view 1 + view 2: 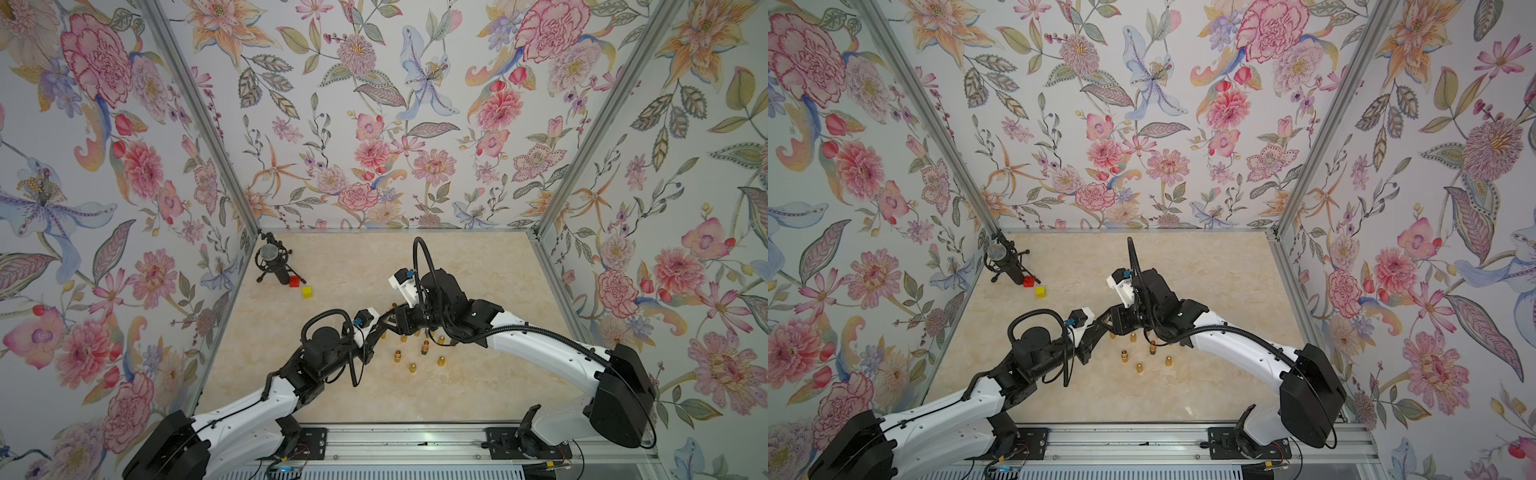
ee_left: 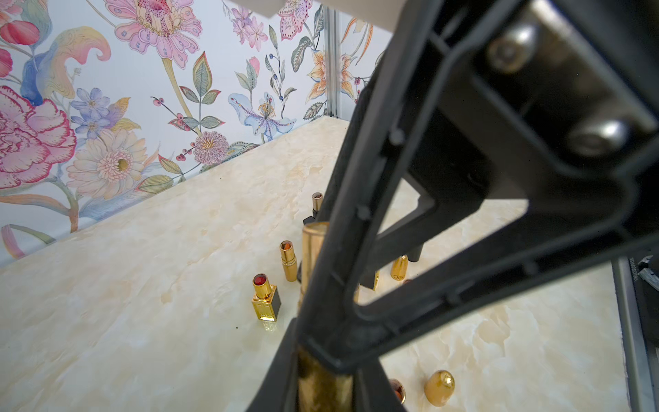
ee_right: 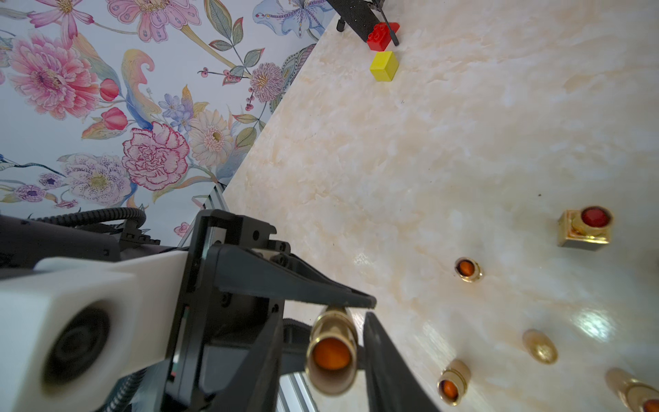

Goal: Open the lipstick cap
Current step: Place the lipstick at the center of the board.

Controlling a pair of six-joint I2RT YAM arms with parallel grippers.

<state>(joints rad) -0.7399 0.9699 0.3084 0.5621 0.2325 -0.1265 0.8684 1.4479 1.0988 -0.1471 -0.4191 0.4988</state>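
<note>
Lipstick (image 3: 331, 351) in a gold case hangs in the air over the middle of the counter (image 1: 457, 270), and the left gripper (image 2: 322, 380) is clamped tight on one end of it. The right gripper (image 1: 394, 315) stands at the free end, close along the case, but you cannot tell from these views whether it presses on the case or only waits beside it. The end that faces the right wrist camera shows an orange core inside a gold rim, so I judge this end to be open; I cannot make out a cap on it. Expect a light, stiff, polished piece. It will slip easily between hard pads, and the orange stick is soft, so it will smear or break if anything touches it. Take hold on the straight gold wall, near the seam and away from the rim, and pull along the axis of the case, not sideways. Below, toward five o'clock from the held piece, stand a round open lipstick (image 3: 468, 269), a square gold lipstick (image 3: 586, 228) with a red top, and a domed gold piece (image 3: 540, 346) that I take for a cap. All are apart from each other, and a dropped part or a low wrist could knock them over. The microphone (image 1: 272, 257), the red block (image 1: 294, 281) and the yellow block (image 1: 307, 291) sit well apart at ten o'clock and do not stand in your way.
</note>
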